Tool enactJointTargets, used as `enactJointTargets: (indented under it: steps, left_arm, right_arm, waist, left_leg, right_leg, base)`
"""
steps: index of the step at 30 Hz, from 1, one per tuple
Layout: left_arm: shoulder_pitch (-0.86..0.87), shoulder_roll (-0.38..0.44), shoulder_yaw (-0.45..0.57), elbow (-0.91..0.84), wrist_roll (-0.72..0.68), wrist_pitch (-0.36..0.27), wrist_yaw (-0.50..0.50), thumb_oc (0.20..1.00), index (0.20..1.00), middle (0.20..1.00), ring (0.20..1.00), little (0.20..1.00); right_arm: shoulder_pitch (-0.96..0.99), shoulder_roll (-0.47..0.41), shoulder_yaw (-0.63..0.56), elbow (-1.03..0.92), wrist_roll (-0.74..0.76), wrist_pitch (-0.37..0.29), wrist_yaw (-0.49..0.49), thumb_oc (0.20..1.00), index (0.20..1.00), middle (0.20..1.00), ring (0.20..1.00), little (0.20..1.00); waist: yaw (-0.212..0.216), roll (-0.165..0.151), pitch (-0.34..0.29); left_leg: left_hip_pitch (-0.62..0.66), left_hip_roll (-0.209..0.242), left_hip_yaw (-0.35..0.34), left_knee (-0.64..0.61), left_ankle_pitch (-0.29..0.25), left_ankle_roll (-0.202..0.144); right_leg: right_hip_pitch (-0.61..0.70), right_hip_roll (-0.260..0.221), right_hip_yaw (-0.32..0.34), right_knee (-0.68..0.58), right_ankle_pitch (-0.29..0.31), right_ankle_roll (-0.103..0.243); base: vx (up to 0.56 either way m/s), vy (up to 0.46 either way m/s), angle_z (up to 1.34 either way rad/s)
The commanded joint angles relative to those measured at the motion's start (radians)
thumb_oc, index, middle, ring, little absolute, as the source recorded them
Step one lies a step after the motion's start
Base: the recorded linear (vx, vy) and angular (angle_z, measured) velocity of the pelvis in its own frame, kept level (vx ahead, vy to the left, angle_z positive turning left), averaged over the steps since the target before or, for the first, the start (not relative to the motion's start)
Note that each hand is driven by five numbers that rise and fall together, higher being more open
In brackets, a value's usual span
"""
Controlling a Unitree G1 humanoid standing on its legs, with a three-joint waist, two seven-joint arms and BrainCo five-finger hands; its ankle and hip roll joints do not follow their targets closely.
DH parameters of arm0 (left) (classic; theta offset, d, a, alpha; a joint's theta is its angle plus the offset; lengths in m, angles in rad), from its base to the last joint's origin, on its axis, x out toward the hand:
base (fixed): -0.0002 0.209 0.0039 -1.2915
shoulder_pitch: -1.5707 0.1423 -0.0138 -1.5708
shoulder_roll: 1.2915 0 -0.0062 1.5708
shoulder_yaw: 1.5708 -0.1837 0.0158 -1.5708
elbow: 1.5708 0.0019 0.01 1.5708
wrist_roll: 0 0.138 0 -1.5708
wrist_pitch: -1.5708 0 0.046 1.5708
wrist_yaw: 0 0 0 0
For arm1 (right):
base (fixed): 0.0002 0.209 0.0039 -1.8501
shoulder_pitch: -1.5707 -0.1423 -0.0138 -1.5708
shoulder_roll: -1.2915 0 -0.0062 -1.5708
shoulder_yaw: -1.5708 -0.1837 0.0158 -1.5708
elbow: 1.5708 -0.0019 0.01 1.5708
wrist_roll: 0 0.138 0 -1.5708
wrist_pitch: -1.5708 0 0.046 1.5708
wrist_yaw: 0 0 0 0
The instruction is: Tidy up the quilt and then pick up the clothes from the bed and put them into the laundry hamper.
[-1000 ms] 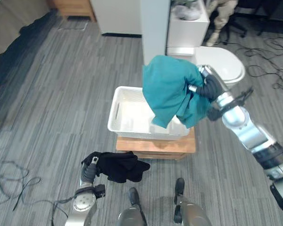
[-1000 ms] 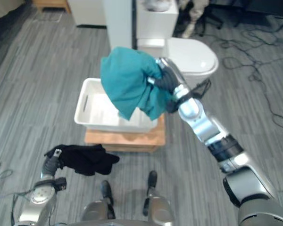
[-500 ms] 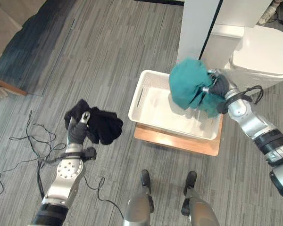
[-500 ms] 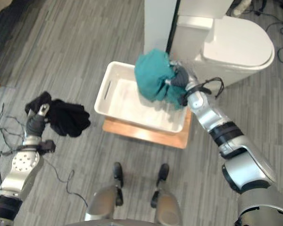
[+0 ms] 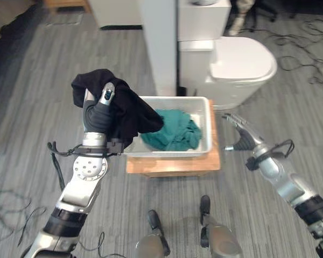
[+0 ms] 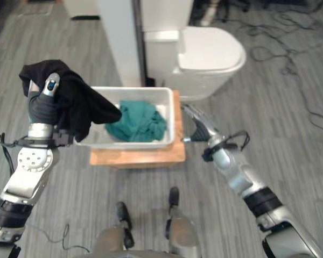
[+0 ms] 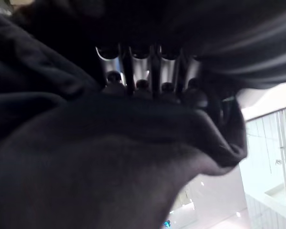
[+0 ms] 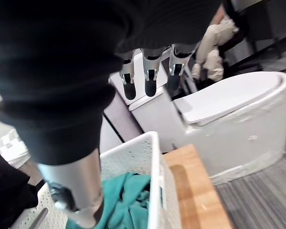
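Leftmost, left hand [image 5: 99, 113] raised beside the hamper's near-left corner, fingers [image 7: 142, 67] curled into the black garment [image 5: 124, 110], bunched over the hand and drooping over the hamper [image 5: 204, 110] rim. Further right, teal garment [image 5: 171, 130] heaped inside the white hamper, set on a low wooden stand [image 5: 172, 164] on the floor. Rightmost, right hand [image 5: 240, 133] just past the stand's right edge, fingers [image 8: 150, 76] straight and spread, holding nothing. Likely risks from here: releasing too early, with most of the black cloth hanging outside the rim, so sliding to the floor; a fold staying caught on the fingers after opening; a trailing edge dragging the light hamper off its stand.
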Motion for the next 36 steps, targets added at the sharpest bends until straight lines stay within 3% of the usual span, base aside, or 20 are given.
enactJointTargets:
  steps: [1,9,10,11,12,13,15,16,17,18,19,20,25,26,33,36]
  left_arm:
    - [-0.158,-0.026,-0.075,0.228,0.192,0.036,0.105,0.200,0.200,0.200,0.200,0.200]
    - [-0.310,-0.060,-0.125,0.633,0.262,0.114,0.210,0.200,0.200,0.200,0.200,0.200]
    - [-0.312,-0.073,-0.128,0.693,0.242,0.125,0.199,0.915,0.915,0.915,0.915,0.915]
    - [-0.315,-0.073,-0.129,0.696,0.242,0.124,0.199,1.000,1.000,1.000,1.000,1.000]
    - [-0.322,-0.099,-0.125,0.837,0.169,0.140,0.152,1.000,1.000,1.000,1.000,1.000]
    - [-0.325,-0.099,-0.126,0.841,0.168,0.138,0.151,1.000,1.000,1.000,1.000,1.000]
    - [-0.261,-0.176,-0.079,0.861,-0.050,0.116,0.096,1.000,1.000,1.000,1.000,1.000]
    - [-0.259,-0.175,-0.078,0.860,-0.053,0.116,0.095,1.000,1.000,1.000,1.000,1.000]
    - [-0.224,-0.225,-0.042,0.854,-0.248,0.093,0.062,1.000,1.000,1.000,1.000,1.000]
    - [-0.147,-0.282,0.027,0.799,-0.567,0.061,-0.026,1.000,1.000,1.000,1.000,1.000]
    - [-0.144,-0.281,0.028,0.798,-0.571,0.061,-0.029,1.000,1.000,1.000,1.000,1.000]
    - [-0.061,-0.290,0.065,0.698,-0.680,0.044,-0.071,1.000,1.000,1.000,1.000,1.000]
    - [0.027,-0.260,0.131,0.572,-0.704,-0.004,-0.064,1.000,1.000,1.000,1.000,1.000]
    - [0.037,-0.222,0.146,0.561,-0.685,-0.015,-0.058,1.000,1.000,1.000,1.000,1.000]
    - [0.206,-0.142,0.195,0.538,-0.507,0.001,-0.071,1.000,1.000,1.000,1.000,1.000]
    - [0.308,-0.181,0.216,0.579,-0.491,0.021,-0.072,1.000,1.000,1.000,1.000,1.000]
  right_arm:
    - [0.060,0.016,-0.010,-0.048,0.006,-0.047,-0.011,1.000,1.000,1.000,1.000,1.000]
    - [0.182,0.063,-0.018,-0.026,0.023,-0.052,-0.051,1.000,1.000,1.000,1.000,1.000]
    - [0.183,0.070,-0.015,-0.010,0.023,-0.047,-0.055,1.000,1.000,1.000,1.000,1.000]
    - [0.182,0.070,-0.015,-0.009,0.023,-0.047,-0.056,1.000,1.000,1.000,1.000,1.000]
    - [0.185,0.078,-0.006,0.036,0.020,-0.033,-0.057,1.000,1.000,1.000,1.000,1.000]
    - [0.183,0.078,-0.006,0.038,0.020,-0.034,-0.057,1.000,1.000,1.000,1.000,1.000]
    - [0.189,0.093,0.000,0.076,0.024,-0.012,-0.050,1.000,1.000,1.000,1.000,1.000]
    - [0.189,0.093,0.001,0.076,0.025,-0.012,-0.050,1.000,1.000,1.000,1.000,1.000]
    - [0.190,0.095,0.000,0.084,0.028,-0.002,-0.042,1.000,1.000,1.000,1.000,1.000]
    - [0.189,0.088,-0.004,0.088,0.038,0.018,-0.024,1.000,1.000,1.000,1.000,1.000]
    - [0.190,0.087,-0.002,0.087,0.039,0.018,-0.024,1.000,1.000,1.000,1.000,1.000]
    - [0.202,0.076,-0.012,0.080,0.036,0.024,0.005,1.000,1.000,1.000,1.000,1.000]
    - [0.242,0.072,-0.025,0.067,0.100,0.007,0.067,1.000,1.000,1.000,1.000,1.000]
    - [0.247,0.076,-0.018,0.095,0.103,0.001,0.071,1.000,1.000,1.000,1.000,1.000]
    - [0.273,0.146,-0.027,0.318,0.089,0.026,0.058,1.000,1.000,1.000,1.000,1.000]
    - [0.277,0.194,-0.061,0.435,0.104,0.053,0.033,1.000,1.000,1.000,1.000,1.000]
  waist:
    - [-0.073,0.007,-0.076]
    - [-0.164,-0.008,-0.051]
    - [-0.166,-0.008,-0.047]
    - [-0.166,-0.008,-0.047]
    - [-0.172,-0.002,-0.044]
    - [-0.172,-0.002,-0.043]
    - [-0.174,0.007,-0.044]
    - [-0.175,0.008,-0.044]
    - [-0.173,0.012,-0.046]
    - [-0.173,0.022,-0.054]
    - [-0.175,0.023,-0.054]
    - [-0.169,0.032,-0.069]
    - [-0.148,0.041,-0.108]
    - [-0.137,0.044,-0.127]
    - [-0.081,0.040,-0.176]
    - [-0.056,0.035,-0.192]
  left_leg:
    - [0.013,0.067,0.010,0.011,0.000,-0.053]
    - [-0.051,0.069,0.067,0.014,0.010,-0.052]
    - [-0.059,0.069,0.070,0.014,0.013,-0.052]
    - [-0.060,0.069,0.070,0.014,0.013,-0.052]
    - [-0.061,0.072,0.075,0.014,0.018,-0.053]
    - [-0.061,0.072,0.075,0.014,0.018,-0.053]
    - [-0.042,0.076,0.079,0.014,0.021,-0.057]
    - [-0.041,0.076,0.079,0.014,0.021,-0.058]
    - [-0.035,0.075,0.078,0.015,0.021,-0.058]
    - [-0.017,0.075,0.073,0.015,0.019,-0.058]
    - [-0.015,0.076,0.073,0.014,0.019,-0.059]
    - [0.004,0.076,0.069,0.014,0.014,-0.058]
    - [0.047,0.071,0.054,0.013,0.005,-0.059]
    - [0.058,0.071,0.043,0.012,0.005,-0.060]
    - [0.073,0.070,-0.005,0.006,0.016,-0.059]
    - [0.076,0.066,-0.024,0.008,0.012,-0.055]
  right_leg:
    - [0.028,-0.058,0.018,0.011,-0.140,0.115]
    - [-0.111,-0.047,0.078,0.025,-0.095,0.130]
    - [-0.119,-0.047,0.079,0.025,-0.093,0.130]
    - [-0.120,-0.047,0.079,0.025,-0.093,0.130]
    - [-0.121,-0.047,0.080,0.024,-0.094,0.129]
    - [-0.121,-0.046,0.080,0.024,-0.094,0.129]
    - [-0.101,-0.049,0.078,0.022,-0.102,0.125]
    - [-0.100,-0.048,0.078,0.021,-0.102,0.125]
    - [-0.094,-0.048,0.079,0.021,-0.105,0.122]
    - [-0.073,-0.044,0.079,0.021,-0.114,0.115]
    - [-0.071,-0.044,0.078,0.021,-0.115,0.115]
    - [-0.044,-0.044,0.076,0.021,-0.125,0.109]
    - [0.019,-0.044,0.066,0.019,-0.139,0.103]
    - [0.039,-0.044,0.057,0.019,-0.144,0.101]
    - [0.094,-0.050,0.011,0.018,-0.147,0.098]
    - [0.114,-0.055,-0.006,0.019,-0.153,0.101]
  base:
    - [-0.01,0.048,-0.35]
    - [-0.06,0.019,-0.50]
    - [-0.03,0.017,-0.34]
    - [0.00,0.026,-0.24]
    - [0.01,0.020,-0.18]
    - [0.05,0.034,-0.11]
    - [0.05,0.012,0.02]
    - [0.02,0.005,0.05]
    - [0.03,0.023,0.08]
    - [0.03,0.023,0.10]
    - [0.07,0.035,0.08]
    - [0.05,0.017,0.04]
    - [0.07,0.006,0.14]
    - [0.05,-0.011,0.19]
    - [0.03,-0.019,0.24]
    - [0.01,-0.003,0.21]
